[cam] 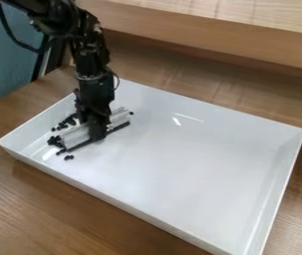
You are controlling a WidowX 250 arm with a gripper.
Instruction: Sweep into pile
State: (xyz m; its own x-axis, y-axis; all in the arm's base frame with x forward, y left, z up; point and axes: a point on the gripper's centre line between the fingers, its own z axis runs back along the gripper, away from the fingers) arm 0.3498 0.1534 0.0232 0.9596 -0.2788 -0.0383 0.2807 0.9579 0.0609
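the black gripper [98,131] looks clamped on the long white sweeper [77,136], which slants up to the right in the tray [200,169], with most black bits [55,142] along its left side and lower end.

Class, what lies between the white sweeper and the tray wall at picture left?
Small black pieces lie scattered there on the tray, as the camera view shows.

Small black lumpy pieces [55,141] lie scattered toward the left end of a white rectangular tray [200,159], as seen through my camera, most of them behind and beside a whitish, black-edged sweeping tool [78,137]. I have the tool set diagonally, low in the tray, with a piece by its far end.
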